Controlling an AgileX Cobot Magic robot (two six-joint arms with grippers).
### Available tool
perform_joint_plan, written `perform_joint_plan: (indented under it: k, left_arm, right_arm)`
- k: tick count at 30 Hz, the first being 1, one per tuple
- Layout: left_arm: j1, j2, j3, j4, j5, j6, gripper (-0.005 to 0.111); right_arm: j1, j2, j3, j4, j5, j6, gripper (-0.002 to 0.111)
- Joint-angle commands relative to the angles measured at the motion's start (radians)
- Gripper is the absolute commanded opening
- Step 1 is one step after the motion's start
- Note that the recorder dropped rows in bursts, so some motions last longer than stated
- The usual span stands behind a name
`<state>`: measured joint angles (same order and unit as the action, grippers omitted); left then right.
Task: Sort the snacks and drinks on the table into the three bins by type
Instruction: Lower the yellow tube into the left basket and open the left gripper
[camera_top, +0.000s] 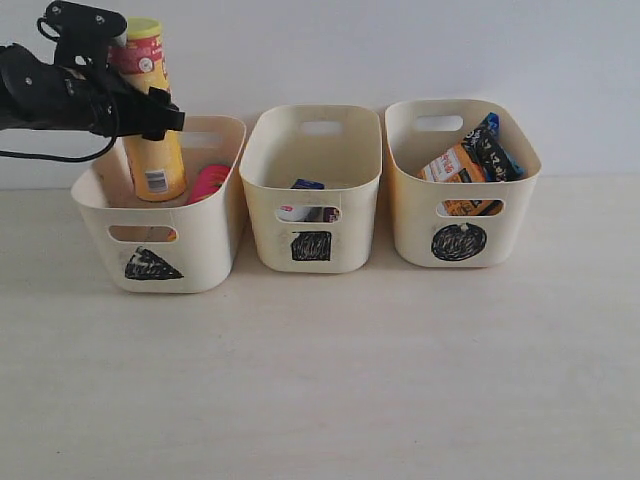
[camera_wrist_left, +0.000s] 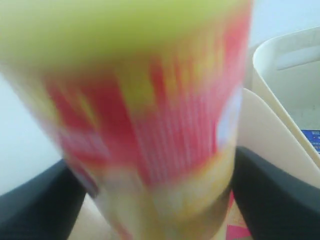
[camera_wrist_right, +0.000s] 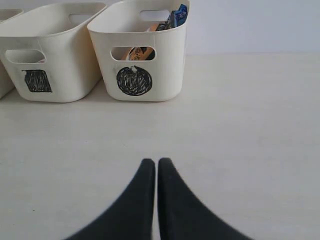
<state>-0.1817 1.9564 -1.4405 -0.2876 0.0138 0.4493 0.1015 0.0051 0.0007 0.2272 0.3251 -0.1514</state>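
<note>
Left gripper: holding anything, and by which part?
The left gripper has its fingers either side of the yellow chip tube, just below its upper red band; it stands in the triangle bin. Whether they clamp it is unclear.

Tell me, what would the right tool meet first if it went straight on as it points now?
Probably the circle-marked bin: the shut right tool aims at its front wall, with only bare table between. Its height is unclear.

Left gripper (camera_top: 160, 112) aloft; right gripper (camera_wrist_right: 156, 162) closed.

Pale plain wall (camera_top: 560, 60); whitish wood-grain tabletop (camera_top: 400, 380)
</note>
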Motion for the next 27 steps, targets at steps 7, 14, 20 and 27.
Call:
perform_joint_plan:
  k: [7,14,20,27]
  left_arm:
    - [0.002,-0.025,0.001,-0.003,0.002,-0.005,0.086]
    - [0.002,-0.118,0.001,-0.003,-0.014,-0.005,0.063]
    - [0.002,-0.183,0.001,-0.003,-0.024,-0.005,0.055]
    - [0.002,-0.214,0.001,-0.003,0.002,-0.002,0.057]
  right_arm:
    - [0.0,-0.005,-0.001,0.003,-0.003,-0.004,0.0]
    - [0.0,-0.005,-0.001,0.003,-0.003,-0.004,0.0]
    - [0.0,-0.005,-0.001,0.003,-0.003,-0.004,0.0]
    - [0.0,-0.005,-0.001,0.003,-0.003,-0.004,0.0]
